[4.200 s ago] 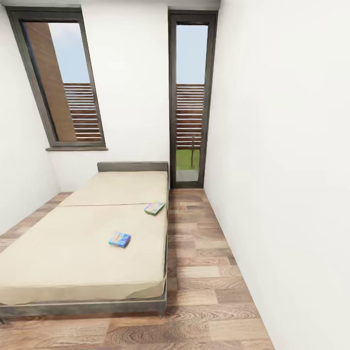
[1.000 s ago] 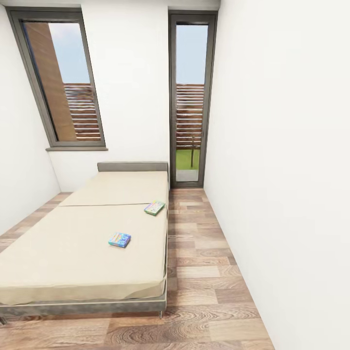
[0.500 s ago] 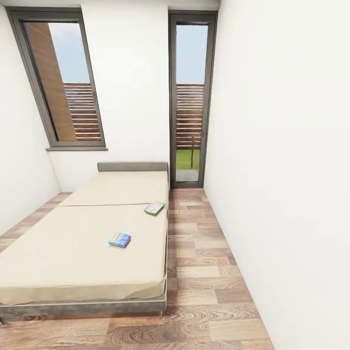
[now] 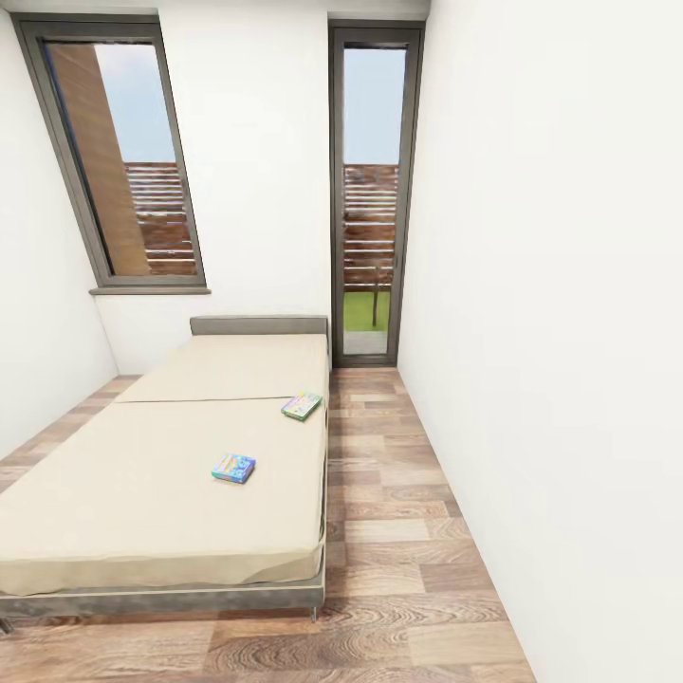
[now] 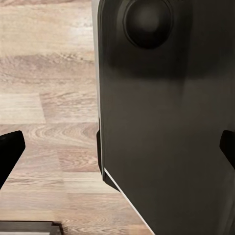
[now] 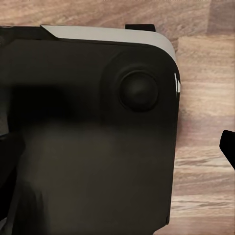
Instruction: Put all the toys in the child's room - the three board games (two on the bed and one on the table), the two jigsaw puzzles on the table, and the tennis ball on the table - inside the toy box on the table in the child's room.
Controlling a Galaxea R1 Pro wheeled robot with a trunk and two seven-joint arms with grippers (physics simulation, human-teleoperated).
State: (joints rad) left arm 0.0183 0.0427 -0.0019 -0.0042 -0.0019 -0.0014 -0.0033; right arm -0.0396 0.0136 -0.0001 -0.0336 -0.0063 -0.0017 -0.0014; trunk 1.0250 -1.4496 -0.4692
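In the head view, two board games lie flat on the beige bed (image 4: pixel 133 512): a mostly blue box (image 4: pixel 233 468) near the middle and a white-green box (image 4: pixel 302 406) close to the right edge. My left gripper (image 5: pixel 117 152) hangs open over the wood floor beside my dark base, with one black fingertip (image 5: pixel 10 149) at each side of the picture. My right gripper (image 6: pixel 117 152) is also open, one fingertip (image 6: pixel 228 147) showing over the floor. Both are empty. The table, toy box, jigsaw puzzles and tennis ball are out of view.
A strip of wood-plank floor (image 4: pixel 398 512) runs between the bed and the white right wall (image 4: pixel 569 379). A glass door (image 4: pixel 372 199) stands at the far end, with a window (image 4: pixel 123 161) to its left. The grey headboard (image 4: pixel 258 325) is against the back wall.
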